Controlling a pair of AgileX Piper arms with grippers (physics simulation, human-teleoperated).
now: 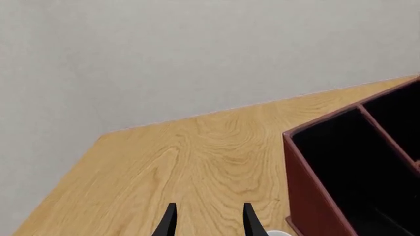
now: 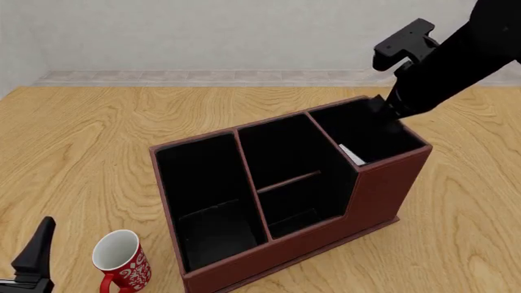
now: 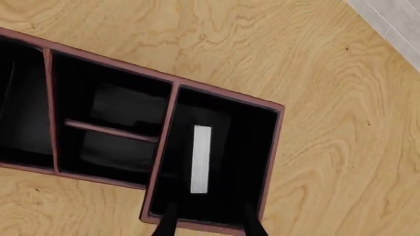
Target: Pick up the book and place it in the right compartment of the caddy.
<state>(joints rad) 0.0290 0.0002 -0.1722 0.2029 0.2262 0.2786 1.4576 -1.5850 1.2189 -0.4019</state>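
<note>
- Front view: caddy standing on the wooden tabletop, four black-lined slots, the middle two one behind the other, right compartment under the black right arm.
- Same view: only a white sliver of the book visible against that slot's tall front wall, covers lost in the dark lining.
- Right wrist view: looking straight down into the right compartment, book inside it with its white page edges up, untouched by anything.
- Right claw poised above the slot, fingers spread apart and holding nothing.
- Front view alone: red-and-white patterned mug upright on the tabletop just left of the caddy's front corner, left claw's black finger beside it.
- Left wrist view: left claw parted and empty over bare wood, caddy's end wall nearby, a bit of white mug rim at the frame edge.
</note>
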